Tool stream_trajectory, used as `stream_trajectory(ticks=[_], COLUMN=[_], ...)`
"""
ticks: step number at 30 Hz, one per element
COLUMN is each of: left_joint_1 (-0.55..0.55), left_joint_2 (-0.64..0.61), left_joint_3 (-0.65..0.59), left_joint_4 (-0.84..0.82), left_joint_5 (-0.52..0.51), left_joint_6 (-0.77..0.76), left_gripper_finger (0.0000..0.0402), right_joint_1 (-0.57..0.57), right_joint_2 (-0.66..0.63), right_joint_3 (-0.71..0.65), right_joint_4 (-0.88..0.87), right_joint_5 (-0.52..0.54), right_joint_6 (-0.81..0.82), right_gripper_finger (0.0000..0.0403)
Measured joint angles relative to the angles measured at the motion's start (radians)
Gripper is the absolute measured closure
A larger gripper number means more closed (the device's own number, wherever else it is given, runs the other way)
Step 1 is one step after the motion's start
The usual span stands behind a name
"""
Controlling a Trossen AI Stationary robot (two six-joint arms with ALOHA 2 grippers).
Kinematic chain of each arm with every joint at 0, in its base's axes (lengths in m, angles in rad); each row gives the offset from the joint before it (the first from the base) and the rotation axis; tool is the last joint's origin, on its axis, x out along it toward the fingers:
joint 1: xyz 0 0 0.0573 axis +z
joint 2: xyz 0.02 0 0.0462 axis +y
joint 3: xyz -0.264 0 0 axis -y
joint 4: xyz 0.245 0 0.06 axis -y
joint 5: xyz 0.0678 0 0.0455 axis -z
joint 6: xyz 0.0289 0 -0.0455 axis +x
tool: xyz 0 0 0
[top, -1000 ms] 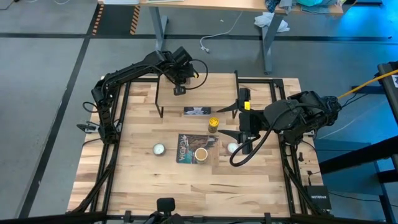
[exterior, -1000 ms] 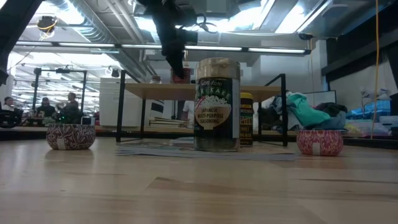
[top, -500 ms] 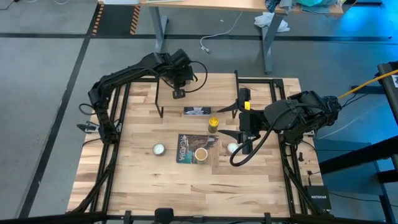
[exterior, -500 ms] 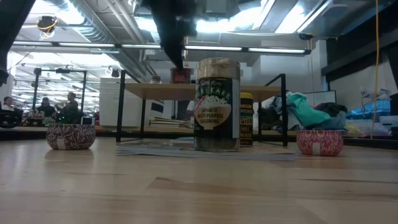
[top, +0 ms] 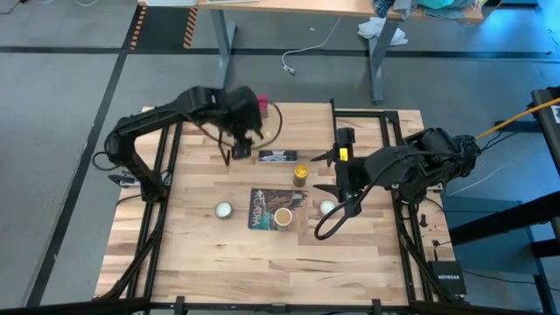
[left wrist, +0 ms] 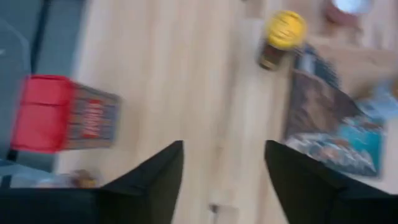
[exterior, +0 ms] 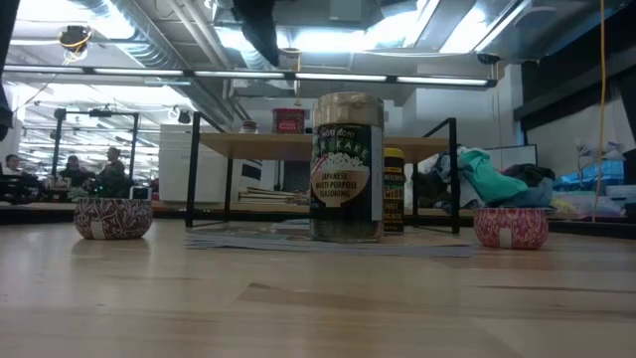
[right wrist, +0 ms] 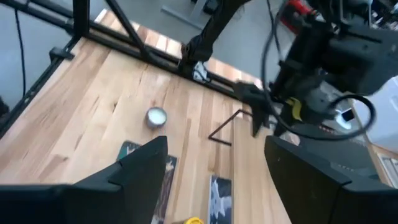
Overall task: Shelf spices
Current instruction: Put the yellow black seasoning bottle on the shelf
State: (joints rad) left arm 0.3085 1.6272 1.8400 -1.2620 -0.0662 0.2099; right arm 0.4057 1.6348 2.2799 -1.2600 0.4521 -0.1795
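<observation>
Red tin (top: 262, 106) shelved at twelve o'clock — yellow jar (top: 300, 174), tan jar (top: 283, 216) left on tabletop. Left gripper (left wrist: 222, 180) spread, empty; right gripper (right wrist: 214, 180) likewise, at three o'clock.

Your left gripper (top: 238, 150) has let go of the red tin (top: 262, 106), its fingers (left wrist: 155, 180) now parted, and pulled back toward table centre. The tin stands on the shelf (exterior: 328, 144). Right gripper (top: 343, 179) shifted slightly.
</observation>
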Motion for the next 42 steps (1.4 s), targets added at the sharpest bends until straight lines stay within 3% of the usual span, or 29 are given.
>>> stream_trajectory(ticks=[4,9,14,21,27,31,42], left_joint_1=[-0.108,-0.227,-0.316,-0.426,-0.504,-0.554,-0.611], left_joint_2=[-0.005,-0.027,-0.108,-0.283,-0.392,-0.446,-0.619], left_joint_3=[-0.047,-0.209,-0.431,-0.696,-0.894,-1.030,-1.328], left_joint_4=[-0.005,0.068,0.334,0.746,0.984,1.087,1.458], left_joint_5=[-0.028,-0.177,-0.281,-0.296,-0.434,-0.511,-0.520], left_joint_6=[-0.066,-0.199,-0.355,-0.488,-0.588,-0.607,-0.469], left_gripper_finger=[0.0137,0.0126,0.0125,0.0125,0.0125,0.0125,0.0125], right_joint_1=[0.000,-0.033,-0.108,-0.197,-0.292,-0.349,-0.430], right_joint_2=[0.013,0.039,0.084,0.132,0.148,0.148,0.148], right_joint_3=[0.000,0.000,-0.006,-0.006,-0.074,-0.167,-0.377], right_joint_4=[-0.040,-0.089,-0.166,-0.202,-0.191,-0.135,-0.014], right_joint_5=[-0.018,-0.117,-0.249,-0.318,-0.357,-0.430,-0.482], right_joint_6=[0.001,0.028,0.093,0.109,0.127,0.127,0.122], right_gripper_finger=[0.0127,0.0127,0.0127,0.0127,0.0127,0.0127,0.0127])
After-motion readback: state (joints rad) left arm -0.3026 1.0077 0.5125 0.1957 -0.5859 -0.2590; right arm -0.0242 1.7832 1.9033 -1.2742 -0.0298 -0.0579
